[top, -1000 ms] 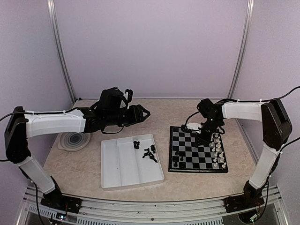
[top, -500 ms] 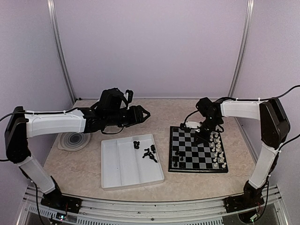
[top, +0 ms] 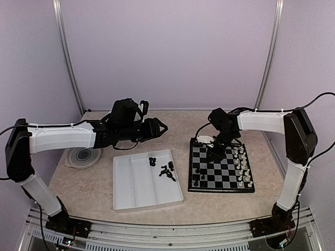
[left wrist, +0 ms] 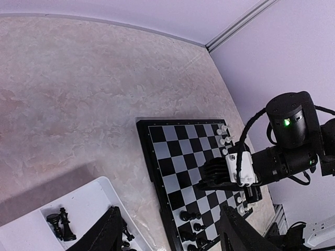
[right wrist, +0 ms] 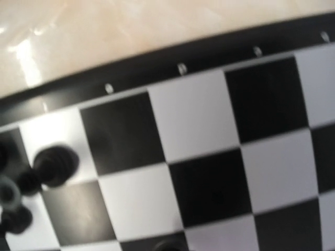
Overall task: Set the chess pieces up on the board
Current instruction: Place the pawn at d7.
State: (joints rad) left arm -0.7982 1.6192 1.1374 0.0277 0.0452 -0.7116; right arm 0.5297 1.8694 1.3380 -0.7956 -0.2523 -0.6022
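The right gripper (top: pixel 213 153) hangs low over the board (top: pixel 224 175), above its far left squares, with the tips pointing down close to the surface. From where I stand I cannot tell whether its fingers are together or apart. Its own wrist camera gives only a blurred close look at squares and the black border.

A few black chess pieces (top: pixel 197 178) stand on the board's left-hand squares, toward the near corner. The white pieces (top: pixel 242 166) line the board's right side.

Just beside the board's left edge lies the white tray (top: pixel 137 194). More black pieces lie loose at its far end, on the side nearest the board.

The left gripper (top: pixel 161 126) is held up off the table (top: pixel 183 123), well to the left of the board and beyond its far left corner. Its fingers are spread wide with nothing between them.

Farther left of the board, past the tray, a round ringed pad (top: pixel 82 156) lies flat on the table
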